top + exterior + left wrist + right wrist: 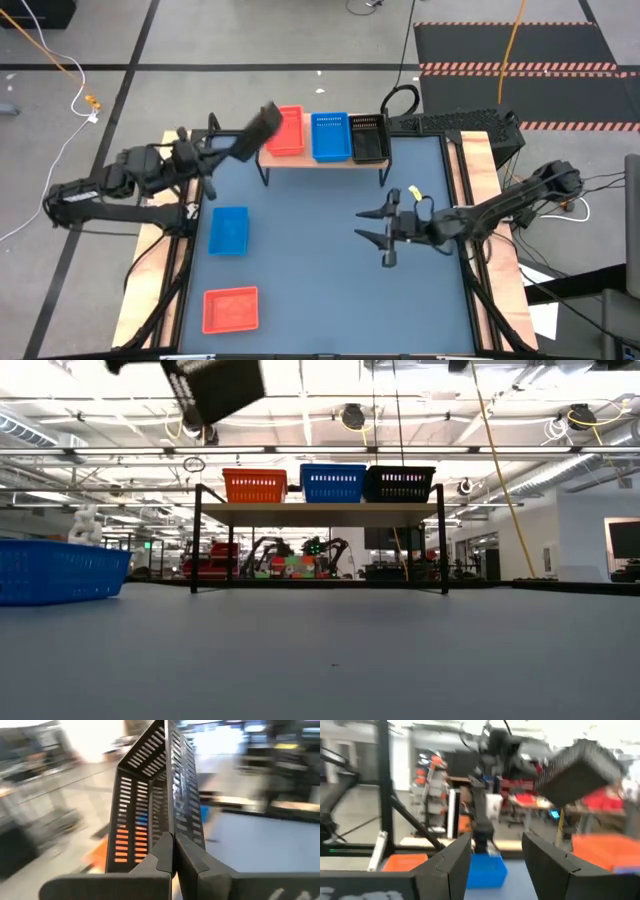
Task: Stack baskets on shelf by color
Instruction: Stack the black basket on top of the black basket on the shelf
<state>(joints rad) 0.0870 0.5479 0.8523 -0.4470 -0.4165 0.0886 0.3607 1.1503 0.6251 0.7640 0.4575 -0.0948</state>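
I have the left gripper (243, 146) up in the air off the shelf's (322, 161) left end, its jaws clamped on the wall of a black basket (262, 125) that hangs tilted above the table (300, 260); in the low view only a corner of that basket (215, 386) shows, cut off at the picture's upper edge, and the left wrist view is blurred beyond its slotted wall (150, 800). On the shelf I see a red basket (287, 131), a blue basket (329, 136) and another black basket (368, 138) side by side; I cannot tell how many are stacked in each place. A blue basket on the table (229, 230) and a red basket on the table (231, 309) sit well apart. My right gripper (375, 225) hovers over the table's right half, jaws apart and holding nothing.
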